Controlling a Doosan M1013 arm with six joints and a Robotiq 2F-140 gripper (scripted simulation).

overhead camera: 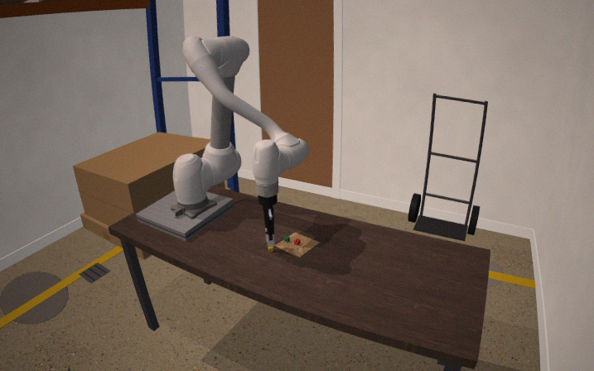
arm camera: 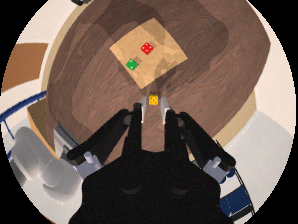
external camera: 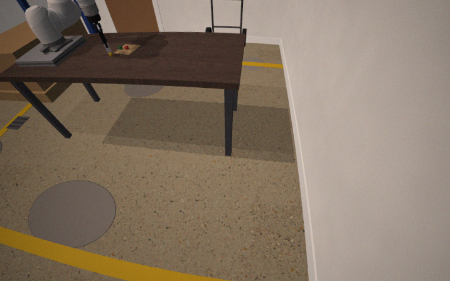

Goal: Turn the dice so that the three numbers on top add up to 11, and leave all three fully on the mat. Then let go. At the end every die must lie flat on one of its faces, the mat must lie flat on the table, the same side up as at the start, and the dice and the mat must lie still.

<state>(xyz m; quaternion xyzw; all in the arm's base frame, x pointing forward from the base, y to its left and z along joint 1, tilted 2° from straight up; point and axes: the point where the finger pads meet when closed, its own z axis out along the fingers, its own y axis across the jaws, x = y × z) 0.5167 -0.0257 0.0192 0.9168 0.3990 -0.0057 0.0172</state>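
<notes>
- The gripper (arm camera: 152, 108) is held upright with its tips down at the table surface. The fingers are set to a narrow gap and are judged not to be clamped on anything.
- The yellow die (arm camera: 153, 100) is seen between the 2 fingertips, low at the table. It is straddled rather than squeezed.
- This die is placed just beside the nearest corner of the mat (arm camera: 166, 46), apparently on bare wood and not fully on the mat.
- Further on, the green die (arm camera: 132, 64) and the red die (arm camera: 147, 48) are found flat on the mat, near each other but apart.
- The pips on all 3 dice cannot be read, so the present sum cannot be stated.
- The step in hand is judged to be the pick-up of the yellow die.
- The next move calls for the fingers to be closed squarely on 2 opposite faces, then for a lift, a turn to the needed face and a set-down well inside the mat edge.
- Beyond the table (overhead camera: 382, 286), a hand truck (overhead camera: 459, 98) is parked by the wall.
</notes>
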